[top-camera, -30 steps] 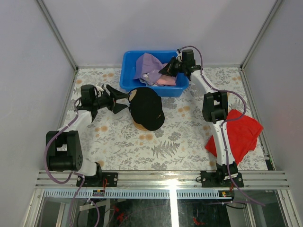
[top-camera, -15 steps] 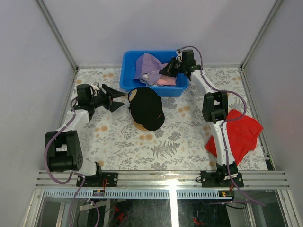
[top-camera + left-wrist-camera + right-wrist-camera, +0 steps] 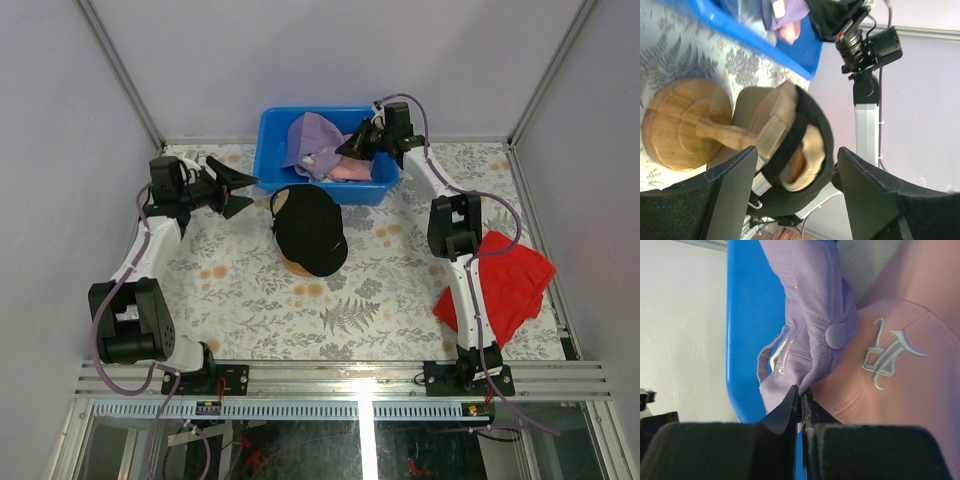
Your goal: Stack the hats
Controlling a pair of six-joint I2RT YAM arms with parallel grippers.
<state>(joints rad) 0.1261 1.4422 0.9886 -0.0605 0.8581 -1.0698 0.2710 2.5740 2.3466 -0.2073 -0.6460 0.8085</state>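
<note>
A black cap (image 3: 311, 229) sits on top of a tan cap (image 3: 283, 204) on a wooden stand mid-table. In the left wrist view the black cap (image 3: 825, 145) covers the tan cap (image 3: 772, 112) above the stand's round base (image 3: 685, 130). My left gripper (image 3: 236, 189) is open and empty, to the left of the stack and apart from it; it also shows in the left wrist view (image 3: 796, 156). My right gripper (image 3: 352, 150) is inside the blue bin (image 3: 270, 130), shut on the edge of the lavender cap (image 3: 314, 134), (image 3: 815, 310). The pink cap (image 3: 890, 375), (image 3: 351, 171) lies under it. A bit of white fabric (image 3: 323, 163) shows between them.
A flat red cloth (image 3: 508, 282) lies at the right edge of the table beside the right arm. The blue bin stands at the back centre, its wall (image 3: 742, 315) close to my right gripper (image 3: 801, 396). Grey walls close in the table on three sides.
My left gripper has pulled back from the black cap, to the left and toward the far side, still open. The right gripper has stayed shut in the bin.
</note>
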